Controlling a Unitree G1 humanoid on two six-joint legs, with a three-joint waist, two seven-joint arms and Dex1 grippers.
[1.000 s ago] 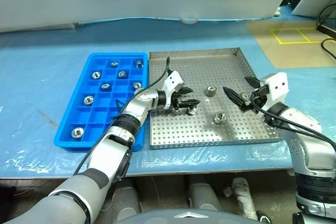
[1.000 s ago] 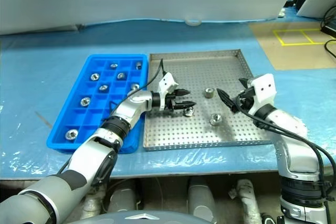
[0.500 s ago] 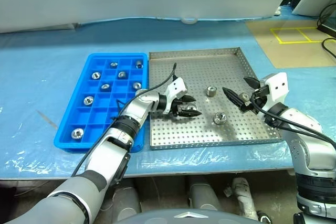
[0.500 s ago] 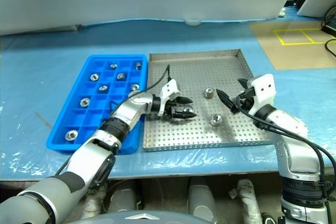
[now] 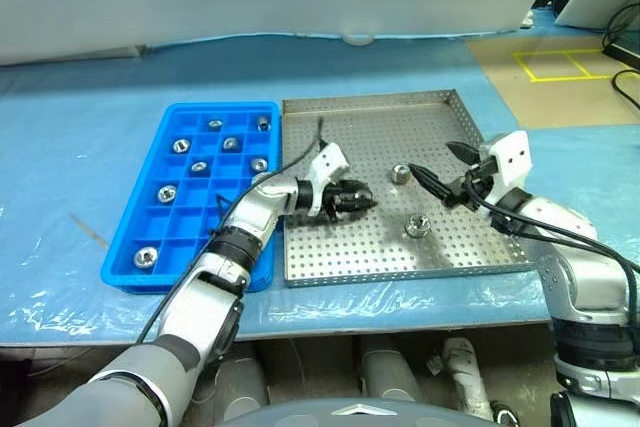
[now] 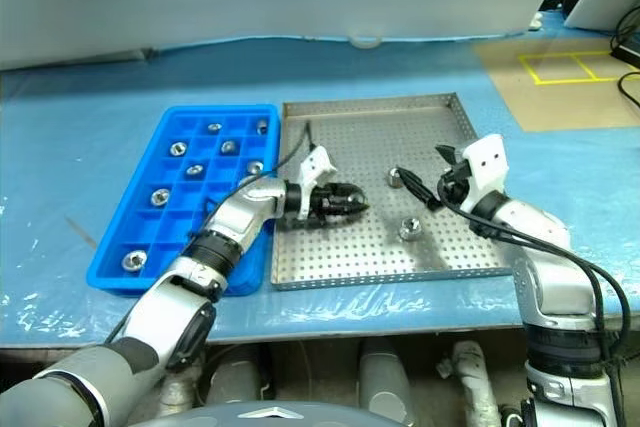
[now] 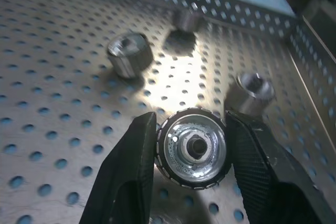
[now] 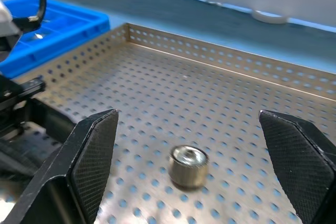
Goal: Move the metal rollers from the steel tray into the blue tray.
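Observation:
The steel tray (image 5: 370, 99) sits at the table's centre, and the blue tray (image 5: 222, 105) lies alongside it on the left. My left gripper (image 5: 352, 198) reaches over the steel tray's left half and is shut on a metal roller (image 7: 193, 148), both fingers pressed against its sides. Two more rollers (image 5: 400, 174) (image 5: 417, 226) lie loose on the perforated floor to its right. My right gripper (image 5: 437, 163) hovers open over the tray's right part, with one loose roller (image 8: 188, 163) on the floor between and beyond its fingers. Several rollers (image 5: 181, 145) rest in the blue tray's compartments.
A blue plastic sheet (image 5: 80, 97) covers the table. Cardboard with a yellow taped square (image 5: 555, 67) lies at the far right, with black cables (image 5: 625, 47) beyond it. A small white object (image 5: 357, 39) sits at the back edge.
My left gripper's fingers have closed onto the roller they were straddling. My right gripper has shifted left, further over the steel tray, still open.

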